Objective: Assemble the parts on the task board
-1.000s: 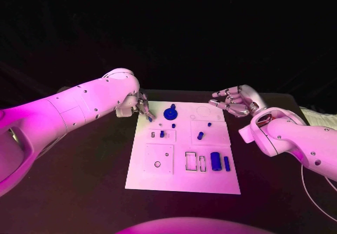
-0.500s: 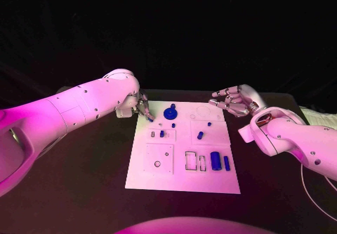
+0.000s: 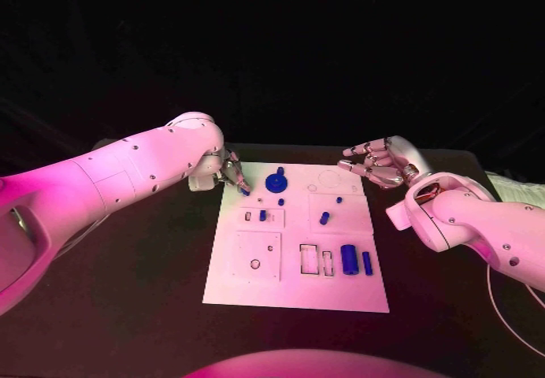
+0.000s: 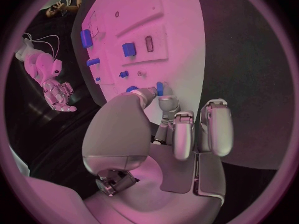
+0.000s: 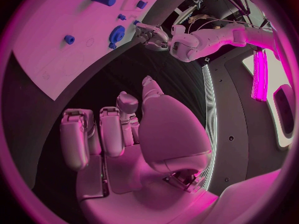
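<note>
Left robot hand [image 4: 163, 115] pinches small blue part [image 4: 160, 88] at task board [image 3: 298, 279] corner.

Left hand [image 3: 231, 175] was mostly hidden behind its own forearm in head view; the small blue part [image 4: 160, 88] at its fingertips was half covered, shape too small to tell. Right hand [image 3: 375, 164] had its palm side turned away, fingertips' contents unclear.
</note>
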`<state>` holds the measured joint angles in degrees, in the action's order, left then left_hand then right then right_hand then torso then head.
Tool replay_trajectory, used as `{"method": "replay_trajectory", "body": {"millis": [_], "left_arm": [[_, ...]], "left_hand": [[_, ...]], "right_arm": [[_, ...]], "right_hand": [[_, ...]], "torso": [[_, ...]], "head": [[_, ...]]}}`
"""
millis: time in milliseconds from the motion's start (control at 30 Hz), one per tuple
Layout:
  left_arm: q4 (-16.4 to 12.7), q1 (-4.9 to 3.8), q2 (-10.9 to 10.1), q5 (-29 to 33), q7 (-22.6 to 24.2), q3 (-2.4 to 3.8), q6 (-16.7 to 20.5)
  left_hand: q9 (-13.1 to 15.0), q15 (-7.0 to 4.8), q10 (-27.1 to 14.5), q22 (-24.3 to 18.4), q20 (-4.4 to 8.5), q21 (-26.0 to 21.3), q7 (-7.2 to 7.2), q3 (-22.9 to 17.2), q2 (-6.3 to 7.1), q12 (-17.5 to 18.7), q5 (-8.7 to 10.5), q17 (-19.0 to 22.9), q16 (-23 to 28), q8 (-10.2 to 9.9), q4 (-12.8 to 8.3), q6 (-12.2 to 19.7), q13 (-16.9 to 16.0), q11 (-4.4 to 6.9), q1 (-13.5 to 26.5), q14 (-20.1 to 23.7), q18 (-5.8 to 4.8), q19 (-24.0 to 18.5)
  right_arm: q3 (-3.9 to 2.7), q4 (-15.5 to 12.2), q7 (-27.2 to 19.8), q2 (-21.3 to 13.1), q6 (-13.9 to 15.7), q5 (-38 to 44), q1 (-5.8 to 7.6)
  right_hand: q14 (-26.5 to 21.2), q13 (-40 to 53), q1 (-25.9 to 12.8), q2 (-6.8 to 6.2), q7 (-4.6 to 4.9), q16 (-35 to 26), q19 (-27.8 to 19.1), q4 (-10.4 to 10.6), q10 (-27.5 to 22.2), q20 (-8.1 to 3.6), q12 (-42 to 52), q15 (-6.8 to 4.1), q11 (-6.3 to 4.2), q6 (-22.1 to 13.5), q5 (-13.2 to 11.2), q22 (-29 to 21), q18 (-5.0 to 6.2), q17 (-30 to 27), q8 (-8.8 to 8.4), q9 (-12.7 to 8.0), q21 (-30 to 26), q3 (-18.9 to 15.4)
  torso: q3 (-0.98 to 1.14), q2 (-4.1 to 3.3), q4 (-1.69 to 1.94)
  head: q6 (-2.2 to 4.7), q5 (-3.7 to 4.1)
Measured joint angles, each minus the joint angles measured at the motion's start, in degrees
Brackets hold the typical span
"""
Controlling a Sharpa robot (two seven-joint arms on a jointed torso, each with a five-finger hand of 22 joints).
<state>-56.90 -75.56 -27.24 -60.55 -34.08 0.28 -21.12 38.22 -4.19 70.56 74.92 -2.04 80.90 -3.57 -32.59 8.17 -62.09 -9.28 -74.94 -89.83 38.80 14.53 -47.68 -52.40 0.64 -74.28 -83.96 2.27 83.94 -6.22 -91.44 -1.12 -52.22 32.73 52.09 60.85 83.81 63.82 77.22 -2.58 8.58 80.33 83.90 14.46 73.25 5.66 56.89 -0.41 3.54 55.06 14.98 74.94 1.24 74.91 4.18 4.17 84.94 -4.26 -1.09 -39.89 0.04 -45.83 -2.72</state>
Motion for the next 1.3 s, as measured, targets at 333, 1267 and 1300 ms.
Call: {"method": "replay_trajectory", "body": {"millis": [333, 1267, 1300], "left_arm": [[-7.37, -0.05, -4.80, 1.83, 1.45, -0.05, 4.24], [-24.44, 4.44, -13.91, 0.35, 1.25, -1.71, 18.02], [-24.52, 4.50, -13.92, 0.15, 1.12, -1.72, 18.03]], "left_hand": [[0.29, 0.00, 1.38, 0.00, 0.00, 0.00, 0.02, -2.13, 1.15, -1.14, -1.68, 0.01, 0.00, 0.80, -1.95, -0.03, -1.14, 0.26, 1.57, 0.00, 0.00, 0.00], [-0.18, -0.41, 4.68, -0.01, 0.20, 0.68, 1.04, -4.05, 3.47, -3.39, -11.21, 0.02, 0.00, 1.46, -3.75, -2.90, -4.06, 1.19, 6.03, 0.00, 0.00, 0.20], [-0.19, -0.40, 4.68, -0.01, 0.20, 0.81, 1.04, -4.10, 3.47, -3.39, -11.35, 0.02, 0.00, 1.46, -3.80, -2.90, -4.06, 1.19, 6.03, 0.00, 0.00, 0.20]], "right_arm": [[0.06, 0.09, -0.01, -0.07, -0.06, -0.09, -0.01], [0.18, 0.16, -0.01, -0.53, -0.09, -0.23, -0.21], [0.18, 0.16, -0.01, -0.53, -0.09, -0.24, -0.21]], "right_hand": [[0.00, 0.00, 0.00, 0.00, 0.00, 0.00, 0.00, 0.00, 0.00, 0.00, 0.00, 0.00, 0.00, 0.00, 0.00, -0.01, 0.00, 0.00, 0.00, 0.00, 0.00, 0.00], [0.00, 0.00, 0.00, 0.00, 0.00, -0.22, 0.00, 0.00, 0.00, 0.00, 0.00, 0.00, 0.00, 0.00, 0.23, -0.03, 0.00, 0.04, 0.00, 0.00, 0.00, 0.00], [0.00, 0.00, 0.00, 0.00, 0.00, -0.22, 0.00, 0.00, 0.00, 0.00, 0.00, 0.00, 0.00, 0.00, 0.23, -0.03, 0.00, 0.04, 0.00, 0.00, 0.00, 0.00]], "torso": [[0.05, 0.02, 0.04], [0.42, 0.38, 0.36], [0.42, 0.37, 0.36]], "head": [[-0.03, -0.03], [-1.07, -0.65], [-1.10, -0.65]]}}
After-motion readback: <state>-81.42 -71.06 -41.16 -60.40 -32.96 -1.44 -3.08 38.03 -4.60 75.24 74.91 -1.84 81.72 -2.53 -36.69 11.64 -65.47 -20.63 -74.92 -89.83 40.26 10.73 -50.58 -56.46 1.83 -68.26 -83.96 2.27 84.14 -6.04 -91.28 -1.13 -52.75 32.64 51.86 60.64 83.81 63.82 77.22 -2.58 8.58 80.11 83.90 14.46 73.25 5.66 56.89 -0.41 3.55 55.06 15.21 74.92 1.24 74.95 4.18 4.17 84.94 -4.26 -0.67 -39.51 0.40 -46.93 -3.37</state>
